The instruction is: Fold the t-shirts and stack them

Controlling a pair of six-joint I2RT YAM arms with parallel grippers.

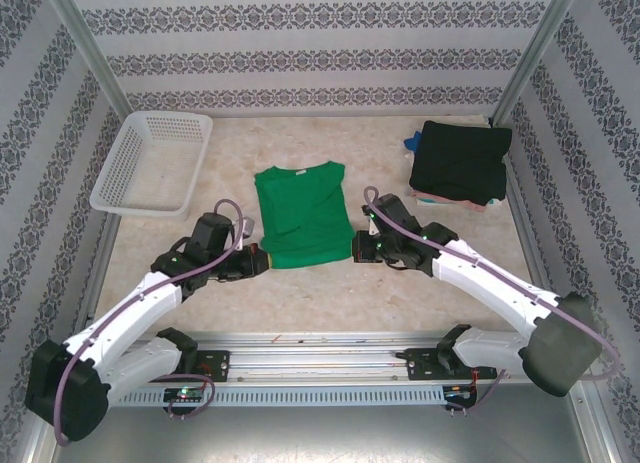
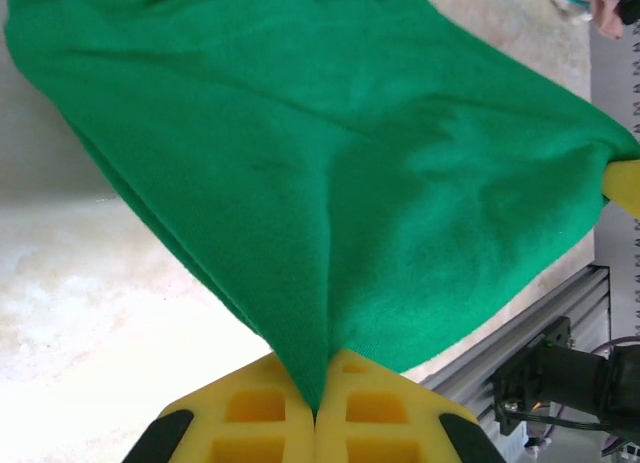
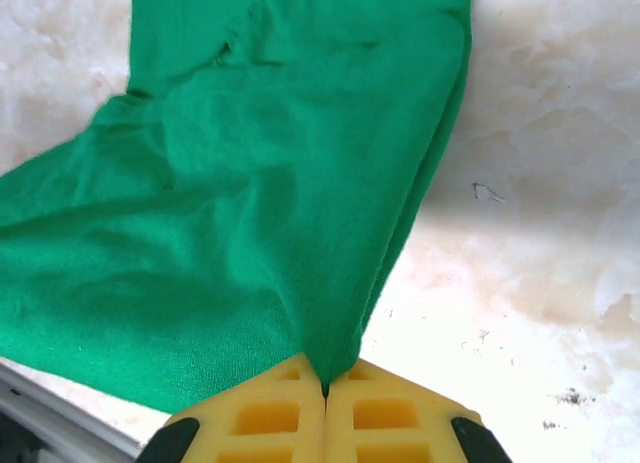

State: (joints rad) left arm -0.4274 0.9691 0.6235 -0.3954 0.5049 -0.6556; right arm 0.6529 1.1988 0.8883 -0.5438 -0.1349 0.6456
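A bright green t-shirt [image 1: 300,215] lies in the middle of the table, sleeves folded in, collar toward the back. My left gripper [image 1: 262,259] is shut on its near left corner, and the cloth [image 2: 330,193] rises from between the yellow fingers [image 2: 250,413]. At the near right corner my right gripper [image 1: 357,246] is shut on the hem, with the fabric [image 3: 250,233] pinched between its yellow fingers [image 3: 390,418]. A folded black t-shirt [image 1: 462,160] tops a stack at the back right, with blue [image 1: 412,141] and pink [image 1: 450,201] cloth peeking out from under it.
A white lattice basket [image 1: 152,163] stands at the back left. Patterned walls enclose the table on three sides. A metal rail [image 1: 330,348] runs along the near edge by the arm bases.
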